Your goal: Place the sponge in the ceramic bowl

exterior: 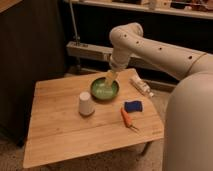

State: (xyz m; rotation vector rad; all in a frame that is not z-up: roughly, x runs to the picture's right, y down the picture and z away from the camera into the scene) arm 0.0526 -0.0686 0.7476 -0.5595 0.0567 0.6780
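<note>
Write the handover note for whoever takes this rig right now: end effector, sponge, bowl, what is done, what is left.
End effector: hangs over the far edge of the ceramic bowl; the sponge is not in it.
Sponge: lies on the wooden table, to the picture's right of the bowl and apart from it, just beyond the orange carrot.
Bowl: upright on the table, no sponge inside; the white cup stands next to it.
Done: nothing that shows.
Left: move to the sponge, grasp it, carry it over, release it in the bowl.
</note>
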